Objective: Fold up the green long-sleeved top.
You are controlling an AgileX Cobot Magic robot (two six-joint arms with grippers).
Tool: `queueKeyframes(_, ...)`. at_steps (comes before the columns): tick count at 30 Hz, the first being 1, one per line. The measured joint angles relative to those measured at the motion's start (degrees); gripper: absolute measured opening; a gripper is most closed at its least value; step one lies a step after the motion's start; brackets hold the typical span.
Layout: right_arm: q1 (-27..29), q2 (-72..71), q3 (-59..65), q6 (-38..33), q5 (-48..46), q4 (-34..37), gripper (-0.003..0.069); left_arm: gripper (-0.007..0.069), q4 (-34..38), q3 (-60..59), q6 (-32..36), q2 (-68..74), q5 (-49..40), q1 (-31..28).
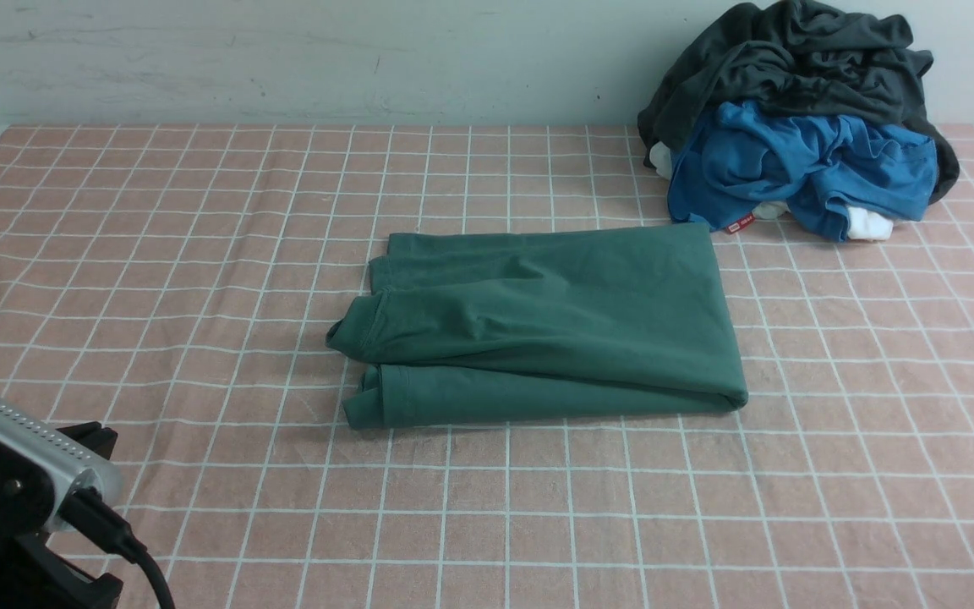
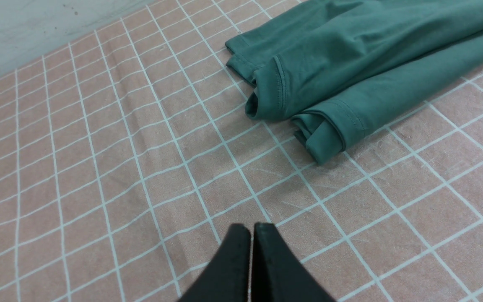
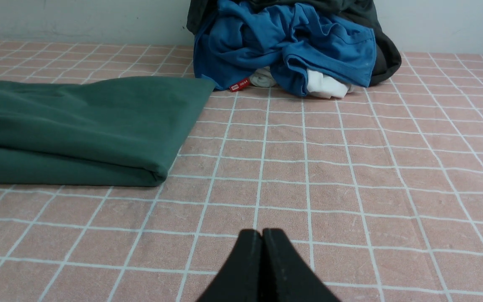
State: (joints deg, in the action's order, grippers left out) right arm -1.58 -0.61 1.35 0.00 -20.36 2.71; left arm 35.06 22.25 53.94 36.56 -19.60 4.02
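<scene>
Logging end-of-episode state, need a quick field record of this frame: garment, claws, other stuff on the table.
target: dark green cotton long-sleeved top, folded into a flat rectangle, mid-table
open ends: cuff and hems stacked on the robot's left side
surface: pink tablecloth with white grid
left claw: shut, holding nothing, apart from the top
right claw: shut, holding nothing, apart from the top
other items: crumpled pile at far right by the wall, bright blue garment under dark charcoal-grey garment, white fabric peeking out
</scene>
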Motion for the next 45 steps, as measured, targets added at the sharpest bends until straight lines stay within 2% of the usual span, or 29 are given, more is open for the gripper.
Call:
queueKeyframes(8,0.0,0.0,0.0,0.0,-0.1,0.1,-0.0013,-0.0003,0.0,-1.0,0.0,-1.5,0.6,0.5)
queueKeyframes(17,0.0,0.0,0.0,0.0,-0.1,0.2,-0.0013,-0.0003,3.7,-14.5,0.0,-29.0,1.1,0.7)
queueKeyframes(22,0.0,0.0,0.0,0.0,-0.2,0.2,-0.0013,-0.0003,3.2,-21.9,-0.7,-36.8,9.5,0.7)
queueKeyframes(25,0.0,0.0,0.0,0.0,-0.2,0.2,-0.0013,-0.0003,0.0,-23.6,-6.3,-37.2,13.4,0.3)
queueKeyframes(30,0.0,0.0,0.0,0.0,-0.2,0.2,-0.0013,-0.0003,-21.4,-23.9,-30.9,-37.2,13.4,-5.5)
queueKeyframes(32,0.0,0.0,0.0,0.0,-0.2,0.2,-0.0014,-0.0003,-29.2,-23.9,-42.6,-37.2,9.5,-6.8)
queueKeyframes(33,0.0,0.0,0.0,0.0,-0.2,0.2,-0.0014,-0.0003,-31.5,-23.9,-46.0,-37.2,6.9,-6.8)
queueKeyframes(35,0.0,0.0,0.0,0.0,-0.2,0.2,-0.0014,-0.0003,-33.5,-23.8,-49.4,-37.2,1.6,-6.0)
queueKeyframes(38,0.0,0.0,0.0,0.0,-0.2,0.2,-0.0014,-0.0003,-33.7,-23.5,-49.9,-37.2,-0.3,-3.3)
queueKeyframes(45,0.0,0.0,0.0,0.0,-0.2,0.2,-0.0014,-0.0003,-31.5,-23.4,-49.0,-37.2,-0.5,0.1)
